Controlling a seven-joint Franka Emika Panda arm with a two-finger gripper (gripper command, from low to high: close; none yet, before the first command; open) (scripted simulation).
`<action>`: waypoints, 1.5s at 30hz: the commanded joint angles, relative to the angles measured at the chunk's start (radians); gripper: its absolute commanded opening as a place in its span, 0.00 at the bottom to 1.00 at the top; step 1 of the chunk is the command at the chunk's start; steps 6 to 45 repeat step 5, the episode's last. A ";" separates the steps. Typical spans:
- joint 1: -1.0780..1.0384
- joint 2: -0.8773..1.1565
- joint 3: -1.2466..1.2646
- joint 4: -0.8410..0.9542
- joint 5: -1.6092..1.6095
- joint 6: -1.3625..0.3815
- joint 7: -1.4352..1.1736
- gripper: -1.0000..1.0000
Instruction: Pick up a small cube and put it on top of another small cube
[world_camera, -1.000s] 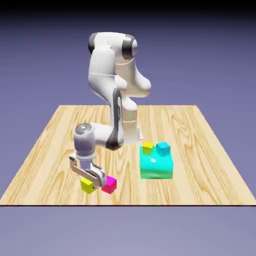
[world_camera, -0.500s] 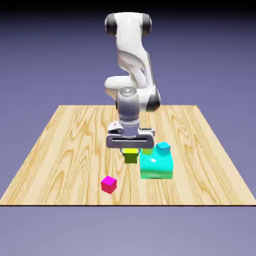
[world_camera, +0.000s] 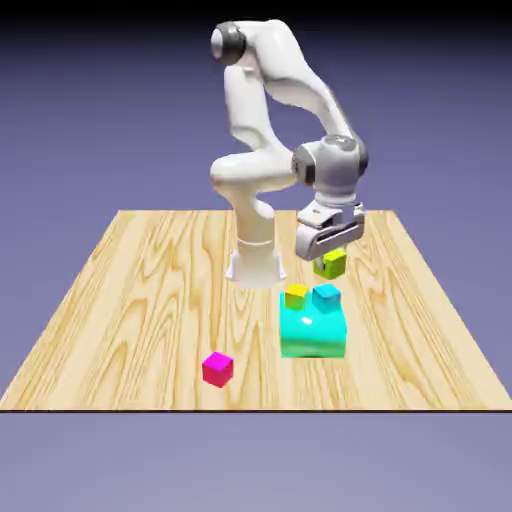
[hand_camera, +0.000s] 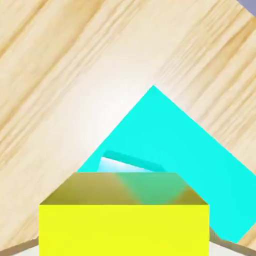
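The small lemon-yellow cube (world_camera: 333, 265) hangs in the air with my gripper (world_camera: 328, 253) shut on it, just behind and above the large cyan block (world_camera: 313, 332). On that block sit a small cyan cube (world_camera: 326, 295) and a small orange-yellow cube (world_camera: 296, 296). In the hand view the held yellow cube (hand_camera: 124, 225) fills the bottom. Beyond it lies the cyan block (hand_camera: 185, 150), and the small cyan cube (hand_camera: 131, 164) peeks over the yellow cube's top edge. The fingertips are almost hidden by the cube.
A small magenta cube (world_camera: 217, 369) rests alone near the front edge of the wooden table (world_camera: 120, 300), toward the exterior view's left. The robot's base (world_camera: 254, 262) stands behind the cyan block.
The arm lifted the yellow cube from beside the magenta cube and swung it toward the exterior view's right, up over the cyan block. The magenta cube stayed put.
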 joint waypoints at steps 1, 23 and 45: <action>-0.001 0.026 0.002 -0.010 -0.003 0.036 0.003 0.00; 0.001 -0.037 -0.003 0.014 0.000 -0.051 -0.001 1.00; 0.001 -0.037 -0.003 0.014 0.000 -0.051 -0.001 1.00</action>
